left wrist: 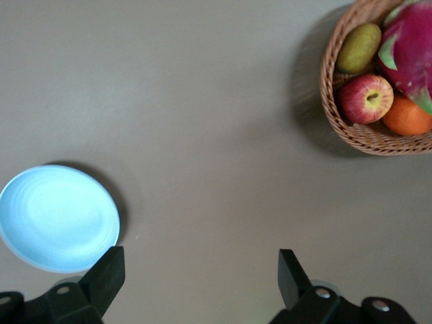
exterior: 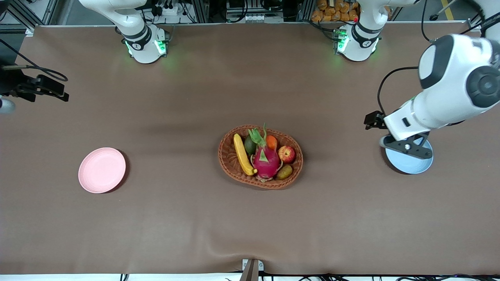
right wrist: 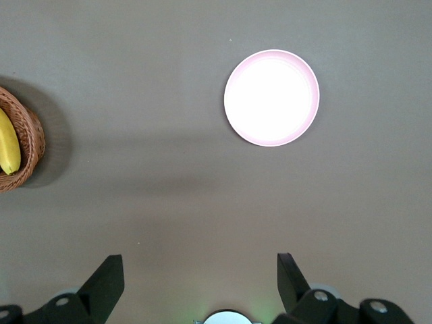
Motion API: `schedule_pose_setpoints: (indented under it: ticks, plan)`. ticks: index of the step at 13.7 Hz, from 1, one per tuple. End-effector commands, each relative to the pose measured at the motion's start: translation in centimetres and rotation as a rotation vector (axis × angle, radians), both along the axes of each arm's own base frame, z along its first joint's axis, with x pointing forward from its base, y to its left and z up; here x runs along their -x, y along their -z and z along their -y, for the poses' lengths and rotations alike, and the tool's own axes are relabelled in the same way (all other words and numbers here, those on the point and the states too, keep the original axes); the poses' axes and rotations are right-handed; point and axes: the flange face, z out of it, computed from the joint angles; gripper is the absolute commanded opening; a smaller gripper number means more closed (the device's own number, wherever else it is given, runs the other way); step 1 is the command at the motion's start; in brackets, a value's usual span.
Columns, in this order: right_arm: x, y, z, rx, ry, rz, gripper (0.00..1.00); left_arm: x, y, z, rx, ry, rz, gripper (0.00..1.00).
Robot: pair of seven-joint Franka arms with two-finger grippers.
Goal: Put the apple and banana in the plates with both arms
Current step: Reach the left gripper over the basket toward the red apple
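Observation:
The apple (exterior: 286, 154) and the banana (exterior: 242, 154) lie in an oval woven basket (exterior: 228, 162) at mid-table. The apple also shows in the left wrist view (left wrist: 365, 98), and the banana in the right wrist view (right wrist: 7, 143). The pink plate (exterior: 102, 169) lies empty toward the right arm's end and shows in the right wrist view (right wrist: 271, 98). The blue plate (exterior: 412, 164) lies empty toward the left arm's end, partly hidden by my left hand; it shows almost whole in the left wrist view (left wrist: 57, 217). My left gripper (left wrist: 201, 271) is open and empty, up over the table beside the blue plate (exterior: 406, 146). My right gripper (right wrist: 200, 271) is open and empty, high over the right arm's end (exterior: 54, 90).
In the basket are also a magenta dragon fruit (exterior: 266, 158), an orange fruit (exterior: 271, 142), a dark green fruit (exterior: 250, 146) and a brownish-green kiwi-like fruit (exterior: 285, 171). The brown table cover (exterior: 175, 218) spreads wide around the basket and plates.

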Motion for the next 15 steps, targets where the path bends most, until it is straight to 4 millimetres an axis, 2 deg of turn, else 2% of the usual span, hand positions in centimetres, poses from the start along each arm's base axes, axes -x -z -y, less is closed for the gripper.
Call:
schedule_pose_setpoints:
  ticks: [1,4,5,7,10,13,15]
  plan:
    - [-0.1,0.2,-0.1,0.007,0.011,0.0,1.0,-0.4,2.9,3.2,0.04,0.067,0.01,1.0]
    - [-0.1,0.3,-0.2,0.007,0.01,-0.002,1.0,-0.7,6.4,7.4,0.077,0.126,0.032,1.0]
    - [-0.1,0.3,-0.2,0.007,0.01,-0.002,1.0,-0.9,7.7,8.0,0.082,0.136,0.031,1.0]
    - [-0.1,0.4,-0.2,0.006,0.01,-0.003,1.0,-0.5,9.0,10.4,0.088,0.171,0.037,1.0]
    - [-0.3,0.6,-0.4,-0.013,0.011,-0.006,1.0,0.0,11.4,12.9,0.108,0.199,0.085,1.0]
    - [-0.3,0.6,-0.7,-0.038,0.01,-0.006,1.0,0.4,12.7,15.7,0.129,0.233,0.122,1.0]
    - [-0.3,0.7,-0.5,-0.039,0.015,-0.007,1.0,1.6,14.9,17.9,0.135,0.273,0.146,1.0]
